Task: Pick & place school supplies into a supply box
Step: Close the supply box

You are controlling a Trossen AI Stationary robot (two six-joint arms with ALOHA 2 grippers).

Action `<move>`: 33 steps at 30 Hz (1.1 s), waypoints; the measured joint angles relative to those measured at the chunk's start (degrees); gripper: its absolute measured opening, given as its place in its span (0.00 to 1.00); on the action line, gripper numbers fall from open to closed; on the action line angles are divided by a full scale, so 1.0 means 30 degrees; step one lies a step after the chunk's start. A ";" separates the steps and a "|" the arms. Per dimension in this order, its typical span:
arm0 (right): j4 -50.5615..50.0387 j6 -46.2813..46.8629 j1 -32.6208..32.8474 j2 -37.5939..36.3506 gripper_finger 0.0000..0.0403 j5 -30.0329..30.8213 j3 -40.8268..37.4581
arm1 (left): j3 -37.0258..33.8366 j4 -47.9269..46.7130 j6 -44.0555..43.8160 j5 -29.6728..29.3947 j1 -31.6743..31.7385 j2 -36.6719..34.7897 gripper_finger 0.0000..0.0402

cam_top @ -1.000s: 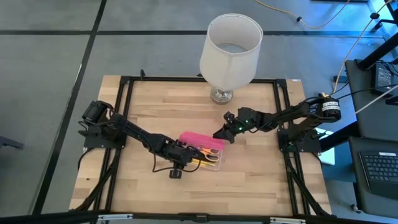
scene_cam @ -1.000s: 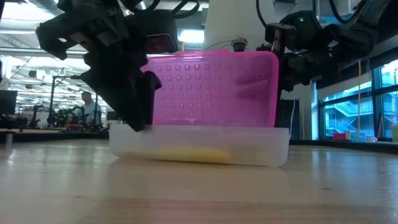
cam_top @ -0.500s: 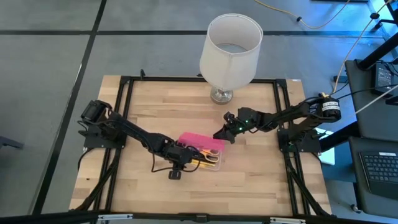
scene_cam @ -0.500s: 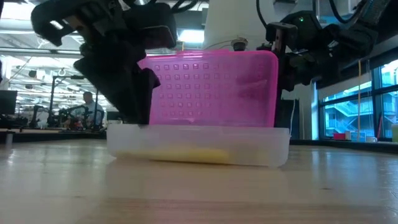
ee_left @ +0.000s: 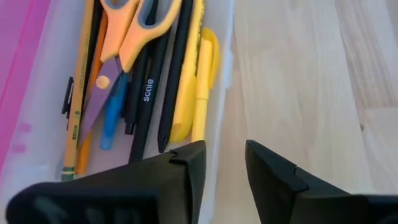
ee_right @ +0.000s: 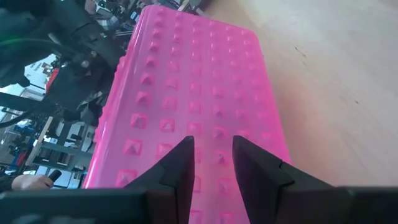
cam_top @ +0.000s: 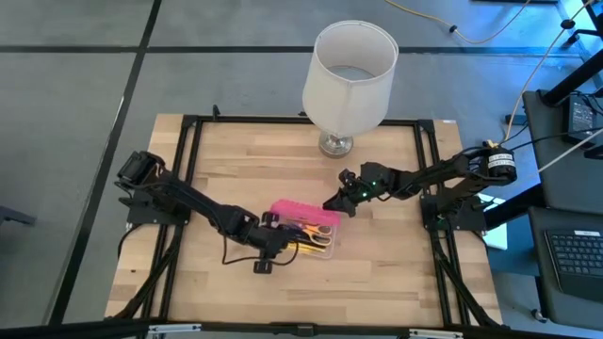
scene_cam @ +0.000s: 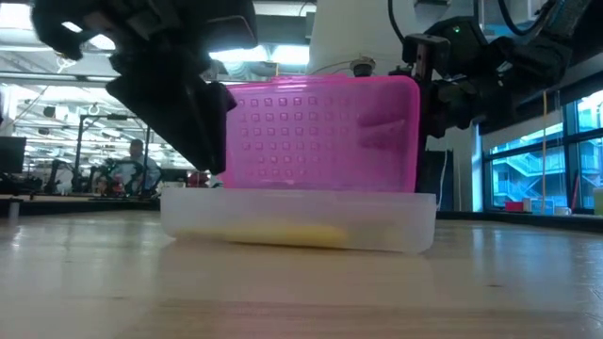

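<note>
High view: the supply box (cam_top: pixel 309 229) sits mid-table with its pink lid (cam_top: pixel 303 212) stood open on the far side. The left gripper (cam_top: pixel 273 247) is at the box's left end, and the right gripper (cam_top: pixel 336 203) is just behind the lid's right end. A lamp (cam_top: pixel 349 71) stands at the table's far edge, well apart from the work.

Low view: the lid stands upright over the clear tray (scene_cam: pixel 298 217). Something yellow lies inside it. The left arm's dark mass hangs over the tray's left end; I cannot tell whether it touches.

Left wrist view: the fingers (ee_left: pixel 186 174) are slightly parted and hold nothing. Below them the tray holds the scissors (ee_left: pixel 127 34), a yellow pencil (ee_left: pixel 78 106), black pens (ee_left: pixel 149 93) and a yellow marker (ee_left: pixel 193 87), all lying lengthwise. I see no supply loose on the wood (ee_left: pixel 298 81).

Right wrist view: the fingers (ee_right: pixel 177 165) are narrowly parted and empty, close against the lid's studded outer face.

Judgement: packing looks done. For a clean finish, the left gripper should lift straight up, so it does not snag the tray rim. If the lid is to be shut, the right gripper should push it evenly and only once the left is clear.
</note>
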 joint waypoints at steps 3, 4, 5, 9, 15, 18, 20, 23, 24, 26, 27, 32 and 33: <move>-0.0007 0.0139 0.0000 0.0000 0.28 0.0004 0.0000 | 0.0000 0.0007 -0.0286 -0.0881 -0.0509 -0.0002 0.25; -0.0007 0.0147 0.0000 0.0000 0.28 0.0003 0.0000 | -0.0007 -0.0007 -0.0371 -0.1087 -0.0668 -0.0029 0.24; -0.0003 0.0291 0.0000 0.0000 0.28 0.0000 0.0000 | -0.0007 -0.0001 -0.0500 -0.1277 -0.0835 -0.0072 0.24; -0.0007 0.0423 0.0000 0.0002 0.28 0.0002 0.0000 | 0.0000 -0.0123 -0.1233 -0.1682 -0.1283 -0.0102 0.23; -0.0007 0.0423 0.0000 0.0007 0.28 0.0007 0.0000 | 0.0000 -0.0247 -0.2060 -0.1841 -0.1936 -0.0102 0.22; -0.0007 0.0423 0.0000 0.0007 0.28 0.0007 0.0000 | 0.0000 -0.0251 -0.2489 -0.1834 -0.2378 -0.0231 0.22; -0.0007 0.0423 0.0000 0.0007 0.28 0.0007 0.0000 | 0.0000 -0.0251 -0.2815 -0.1831 -0.2672 -0.0413 0.22; -0.0007 0.0418 0.0000 0.0007 0.28 0.0007 0.0000 | 0.0000 -0.0242 -0.3440 -0.1834 -0.3110 -0.0706 0.22; -0.0007 0.0416 0.0000 0.0007 0.28 0.0007 0.0000 | 0.0000 -0.0255 -0.3694 -0.1823 -0.3244 -0.0793 0.22; -0.0007 0.0401 0.0000 0.0007 0.28 0.0007 0.0000 | 0.0000 -0.0248 -0.4188 -0.1712 -0.3515 -0.0995 0.22; -0.0007 0.0394 0.0000 0.0007 0.28 0.0007 0.0000 | 0.0000 -0.0240 -0.4497 -0.1660 -0.3617 -0.1110 0.22; 0.0585 -0.1002 0.0136 0.0010 0.28 0.0170 -0.0007 | 0.0000 -0.0244 -0.4805 -0.2402 -0.3662 -0.1996 0.22; 0.0853 -0.1351 0.0267 0.0015 0.28 0.0452 0.0013 | 0.0000 -0.0244 -0.4517 -0.2639 -0.3473 -0.2181 0.22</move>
